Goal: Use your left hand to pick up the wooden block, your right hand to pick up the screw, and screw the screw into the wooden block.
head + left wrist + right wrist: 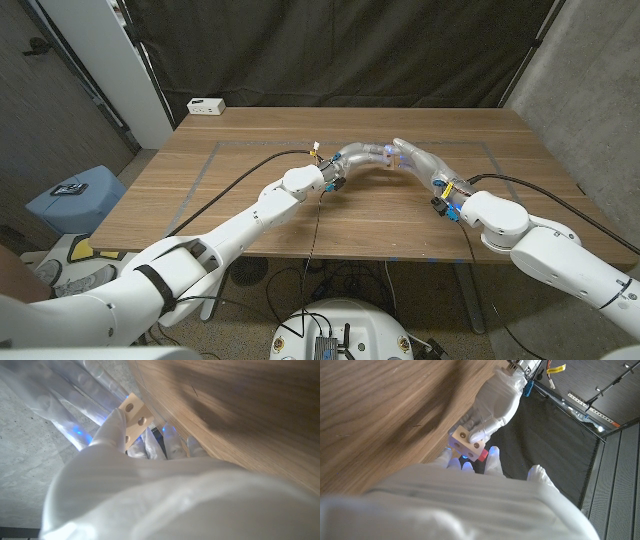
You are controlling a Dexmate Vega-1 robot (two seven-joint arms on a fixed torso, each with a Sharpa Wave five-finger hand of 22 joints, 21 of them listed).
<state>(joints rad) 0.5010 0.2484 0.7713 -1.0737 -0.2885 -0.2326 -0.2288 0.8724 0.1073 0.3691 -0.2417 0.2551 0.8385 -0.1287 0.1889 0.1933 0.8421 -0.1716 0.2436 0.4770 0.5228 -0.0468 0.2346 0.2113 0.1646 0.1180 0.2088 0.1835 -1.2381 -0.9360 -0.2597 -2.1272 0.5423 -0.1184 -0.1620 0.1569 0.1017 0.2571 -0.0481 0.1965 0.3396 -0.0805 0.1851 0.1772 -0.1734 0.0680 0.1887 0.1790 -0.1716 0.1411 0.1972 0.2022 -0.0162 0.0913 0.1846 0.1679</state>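
Above the middle of the table, my left hand (358, 156) grips the wooden block (466, 440), a pale piece with round holes (134, 416). My right hand (418, 160) meets it from the other side, fingertips (465, 464) at the block's face. A small red part of the screw (481, 455) shows at the block's end. The screw's shaft is hidden. In the head view the block is partly covered by both hands where they join.
A white box (206, 104) sits at the table's far left corner. A blue bin (75, 196) stands on the floor left of the table (250, 210). A dark curtain hangs behind, and cables trail from both wrists across the wood.
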